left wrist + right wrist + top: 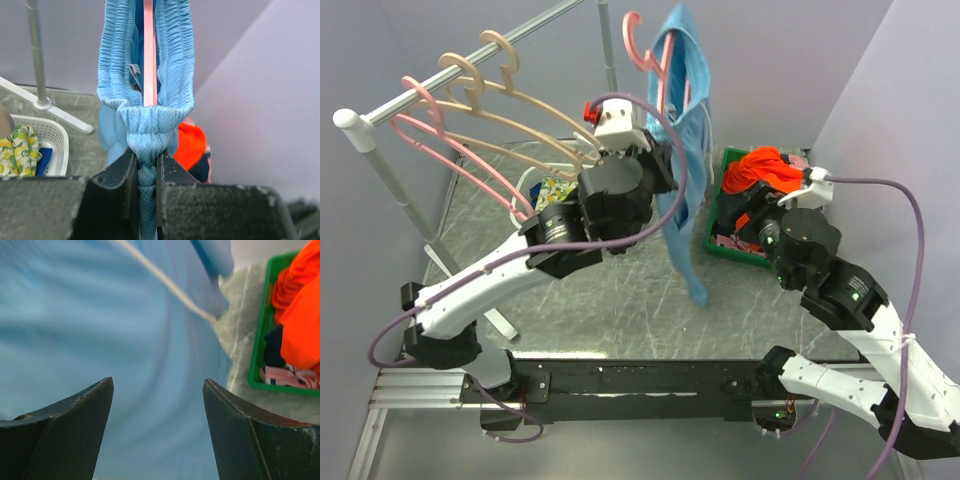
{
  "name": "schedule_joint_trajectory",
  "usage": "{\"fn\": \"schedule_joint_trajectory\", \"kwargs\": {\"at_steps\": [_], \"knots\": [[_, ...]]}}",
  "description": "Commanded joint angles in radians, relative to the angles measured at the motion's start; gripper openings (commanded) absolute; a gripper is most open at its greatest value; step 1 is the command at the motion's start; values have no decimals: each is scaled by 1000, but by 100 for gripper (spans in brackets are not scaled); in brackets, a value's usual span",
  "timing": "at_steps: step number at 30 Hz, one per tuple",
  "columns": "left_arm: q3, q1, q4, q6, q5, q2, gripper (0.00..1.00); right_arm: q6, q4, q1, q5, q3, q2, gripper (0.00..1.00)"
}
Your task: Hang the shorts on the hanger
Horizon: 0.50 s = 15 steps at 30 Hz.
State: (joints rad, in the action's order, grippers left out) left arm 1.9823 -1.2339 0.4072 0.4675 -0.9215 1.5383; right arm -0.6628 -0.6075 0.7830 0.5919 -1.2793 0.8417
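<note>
While the left gripper (pixel 146 167) pinches the bunched elastic waistband of the light blue shorts (pixel 150 125), the salmon-pink hanger (pixel 148 50) runs up through the waistband opening, and the fabric hangs from it above the table (pixel 620 300). The right gripper (pixel 157 390) is spread wide and holds nothing, close against the blue cloth, near a green bin (pixel 257 355) containing an orange garment (pixel 300 305).

surface: grey marbled table (pixel 620 300) | right side: green plastic bin (pixel 732 254), near the right wall | left side: white mesh basket (pixel 50 135) just beside the clothes rack's white foot (pixel 60 115), both resting on the table | near edge: black mounting rail (pixel 640 385) across full width
</note>
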Motion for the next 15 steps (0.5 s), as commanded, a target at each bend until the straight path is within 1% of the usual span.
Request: {"fn": "schedule_joint_trajectory", "kwargs": {"at_steps": [1, 4, 5, 6, 7, 9, 13, 15], "knots": [[136, 39, -117, 35, -97, 62, 1, -41, 9, 4, 5, 21, 23, 79], [190, 57, -91, 62, -124, 117, 1, -63, 11, 7, 0, 53, 25, 79], [197, 71, -75, 71, -128, 131, 1, -72, 27, 13, -19, 79, 16, 79], [207, 77, -58, 86, -125, 150, 1, -69, 52, 18, -41, 143, 2, 79], [214, 85, -15, 123, -120, 157, 1, -67, 105, 22, -62, 174, -22, 79], [196, 100, 1, 154, -126, 155, 1, -74, 127, 33, -96, 240, -38, 79], [109, 113, 10, 224, -138, 126, 1, -84, 167, 51, -95, 308, -75, 79], [112, 120, 42, 258, -154, 140, 1, -98, 175, 53, -102, 331, -79, 79]]}}
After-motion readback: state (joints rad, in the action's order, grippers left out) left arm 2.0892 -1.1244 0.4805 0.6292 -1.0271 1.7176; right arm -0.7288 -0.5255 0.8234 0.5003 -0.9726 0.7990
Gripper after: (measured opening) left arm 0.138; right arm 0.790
